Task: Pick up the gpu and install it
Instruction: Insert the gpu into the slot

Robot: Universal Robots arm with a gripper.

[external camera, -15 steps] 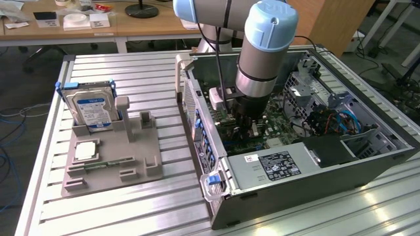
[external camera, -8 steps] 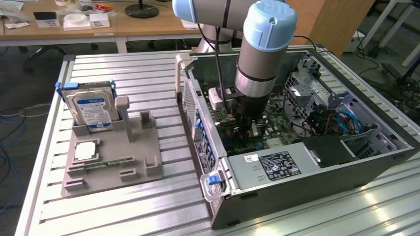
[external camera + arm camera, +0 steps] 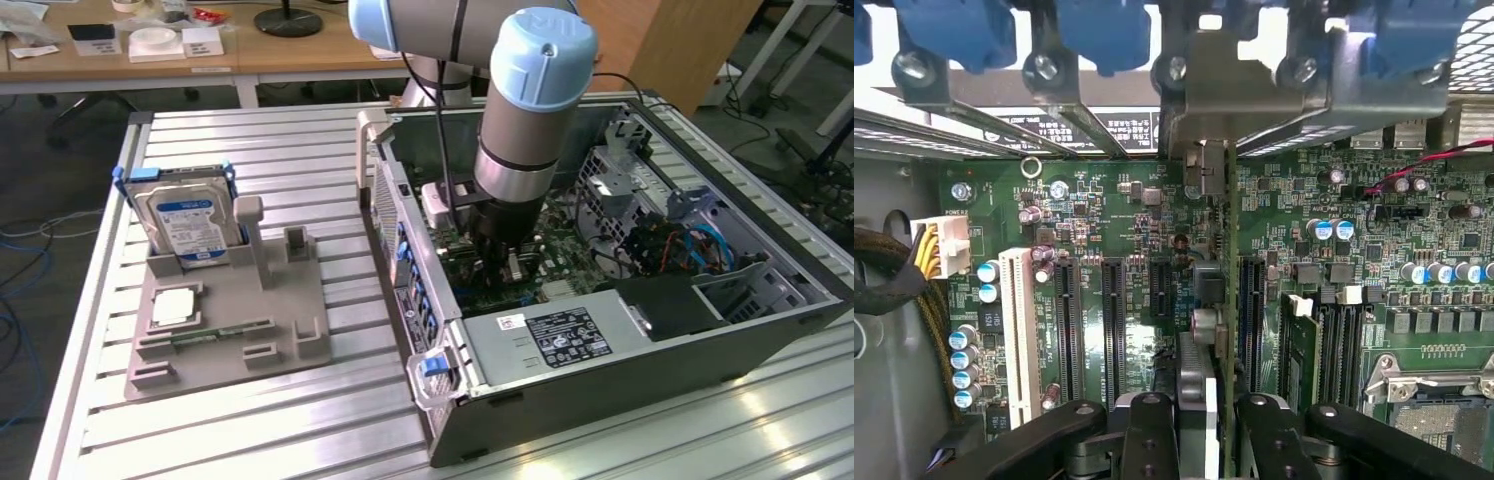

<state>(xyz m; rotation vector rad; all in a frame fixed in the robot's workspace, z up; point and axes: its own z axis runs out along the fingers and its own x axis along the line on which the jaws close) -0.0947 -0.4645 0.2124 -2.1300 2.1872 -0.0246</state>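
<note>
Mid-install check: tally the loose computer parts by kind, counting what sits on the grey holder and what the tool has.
Hard drive: 1
Processor chip: 1
Memory stick: 1
gpu: 1, gripped edge-on in the tool inside the case
Total: 4

A bench (image 3: 267, 150) of ribbed aluminium slats is seen in the exterior view. Toward that view's left, a grey holder tray (image 3: 287, 335) is set directly on the slats; a silver hard drive (image 3: 187, 222) with a blue-white label is held upright at its far end. Toward the exterior view's right, an open computer case (image 3: 787, 300) is laid on its side on the bench, just beside the tray, its near corner close to the bench's near edge.
</note>
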